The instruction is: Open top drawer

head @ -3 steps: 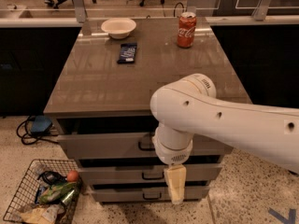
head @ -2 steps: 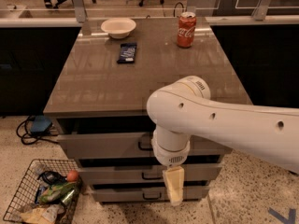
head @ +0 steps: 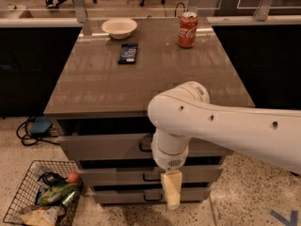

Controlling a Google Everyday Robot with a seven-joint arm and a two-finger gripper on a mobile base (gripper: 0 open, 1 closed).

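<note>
The top drawer is judged rigid and moderately heavy. Grasp its black handle, up-left of the claw; claw state cannot be told.

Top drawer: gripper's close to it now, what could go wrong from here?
1. The gripper hangs below the top drawer, level with the lower drawer fronts, so it might catch a wrong handle.
2. The arm hides the right part of the top drawer's handle, so alignment is hard to check.
3. A hard tug could shake the countertop and topple the cola can.
</note>
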